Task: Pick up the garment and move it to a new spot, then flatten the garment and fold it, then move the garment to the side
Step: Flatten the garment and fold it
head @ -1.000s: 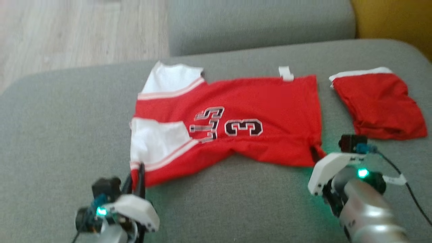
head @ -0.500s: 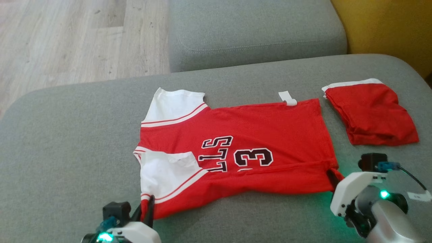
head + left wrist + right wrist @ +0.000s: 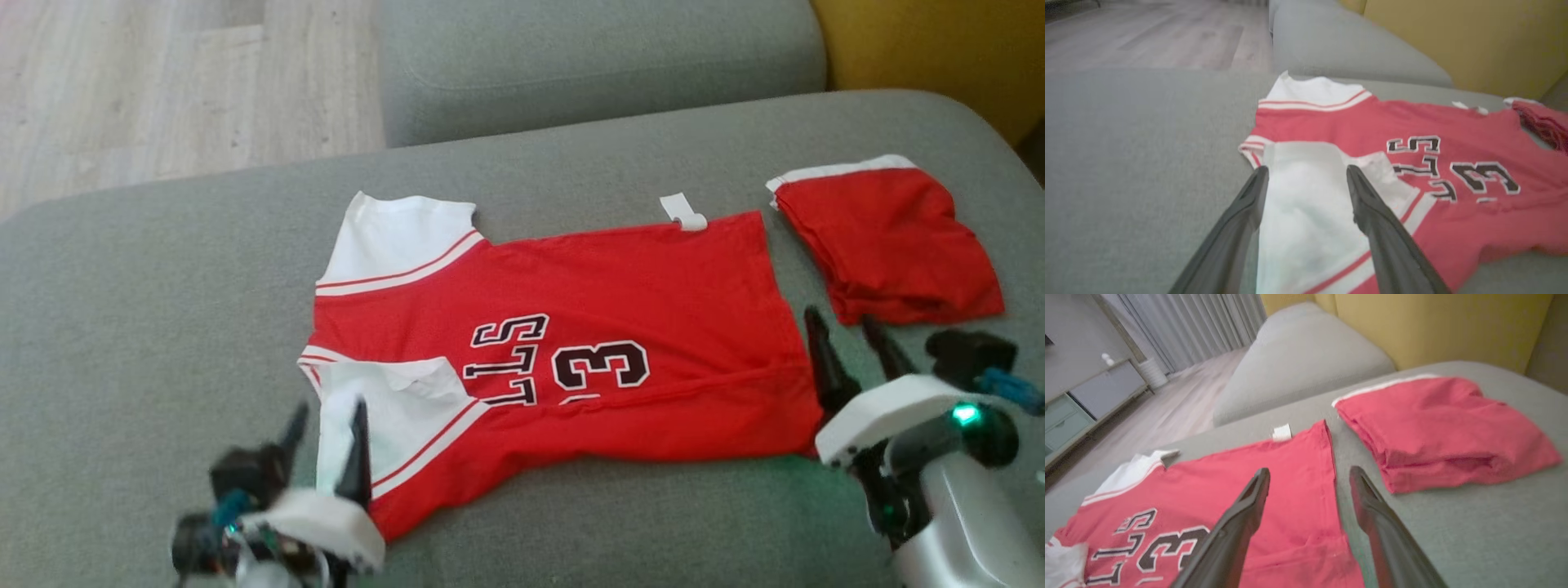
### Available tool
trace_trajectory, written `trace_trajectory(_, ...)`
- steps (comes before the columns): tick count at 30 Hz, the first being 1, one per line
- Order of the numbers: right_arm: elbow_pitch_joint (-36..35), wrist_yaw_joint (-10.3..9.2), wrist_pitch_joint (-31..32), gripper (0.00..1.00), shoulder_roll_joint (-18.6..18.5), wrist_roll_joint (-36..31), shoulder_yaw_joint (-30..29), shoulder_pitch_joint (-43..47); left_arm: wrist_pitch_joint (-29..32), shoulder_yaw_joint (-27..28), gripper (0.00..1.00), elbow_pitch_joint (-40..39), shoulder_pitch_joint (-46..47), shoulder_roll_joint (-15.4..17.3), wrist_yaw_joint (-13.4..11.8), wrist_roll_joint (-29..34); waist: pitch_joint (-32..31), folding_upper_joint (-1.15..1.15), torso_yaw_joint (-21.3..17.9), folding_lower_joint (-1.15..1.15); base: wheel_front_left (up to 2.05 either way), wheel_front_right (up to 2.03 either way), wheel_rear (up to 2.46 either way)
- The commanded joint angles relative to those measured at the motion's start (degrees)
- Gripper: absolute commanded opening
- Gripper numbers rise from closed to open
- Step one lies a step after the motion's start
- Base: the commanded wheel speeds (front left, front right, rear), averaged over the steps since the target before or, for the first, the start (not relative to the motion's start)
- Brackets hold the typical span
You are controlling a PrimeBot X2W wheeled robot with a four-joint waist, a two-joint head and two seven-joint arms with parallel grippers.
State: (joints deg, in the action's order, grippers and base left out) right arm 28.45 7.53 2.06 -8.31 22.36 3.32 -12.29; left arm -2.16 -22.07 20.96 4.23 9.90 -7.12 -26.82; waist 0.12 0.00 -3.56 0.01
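Since the red jersey, flat on the grey cushion by its near edge, looks light and limp, sleeve and hem corners seem best holds, where left pincer and right pincer gape empty.

Jersey flat on the sofa cushion, shorts just beside its right edge.

one jersey, one folded red garment, two grey cushions, two claws: left claw, right claw.
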Motion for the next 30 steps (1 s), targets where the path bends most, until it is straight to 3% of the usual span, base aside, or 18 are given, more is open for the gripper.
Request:
trace_trajectory(1, -3.36, -0.04, -1.79, 1.0, 0.18, -0.55, 0.45, -1.4, -2.12, 2.94, 1.0, -2.7, 4.23, 0.19, -0.4, -0.66, 0.66, 0.0, -0.54, -0.01, 0.0, 0.0, 0.0)
trace_trajectory(7, -9.27, -0.04, -5.78, 1.0, 1.44, -2.95, -0.8, -3.54, -5.71, 4.63, 1.0, -5.25, 10.35, 1.72, 1.48, -0.58, 4.05, 0.0, -1.76, -0.01, 0.0, 0.0, 0.0)
trace_trajectory(12, -11.19, -0.04, -5.18, 1.0, 2.22, -4.08, -0.65, -7.49, -0.09, 3.45, 1.0, -3.98, 20.71, 5.89, 5.15, 0.9, 8.43, 0.0, -2.83, -0.01, 0.0, 0.0, 0.0)
trace_trajectory(17, -12.03, -0.04, -4.51, 1.0, 2.36, -4.79, 0.32, -12.98, 9.7, 1.64, 1.0, 3.35, 34.16, 9.85, 10.67, 1.1, 13.76, 0.0, -4.46, -0.01, 0.0, 0.0, 0.0)
trace_trajectory(20, -12.11, -0.04, -4.54, 1.0, 2.31, -4.64, 0.94, -16.15, 14.85, 0.42, 1.0, 9.19, 41.34, 11.7, 12.66, 0.93, 16.73, 0.0, -5.64, -0.01, 0.0, 0.0, 0.0)
trace_trajectory(25, -11.47, -0.04, -5.48, 1.0, 2.54, -4.42, 2.68, -20.37, 21.06, -1.4, 1.0, 20.5, 51.01, 14.39, 14.07, 0.43, 21.03, 0.0, -7.86, -0.01, 0.0, 0.0, 0.0)
trace_trajectory(30, -10.21, -0.04, -6.63, 1.0, 3.27, -3.31, 2.54, -21.87, 21.83, -2.78, 1.0, 26.1, 55.3, 15.65, 14.32, 1.05, 23.27, 0.0, -9.24, -0.01, 0.0, 0.0, 0.0)
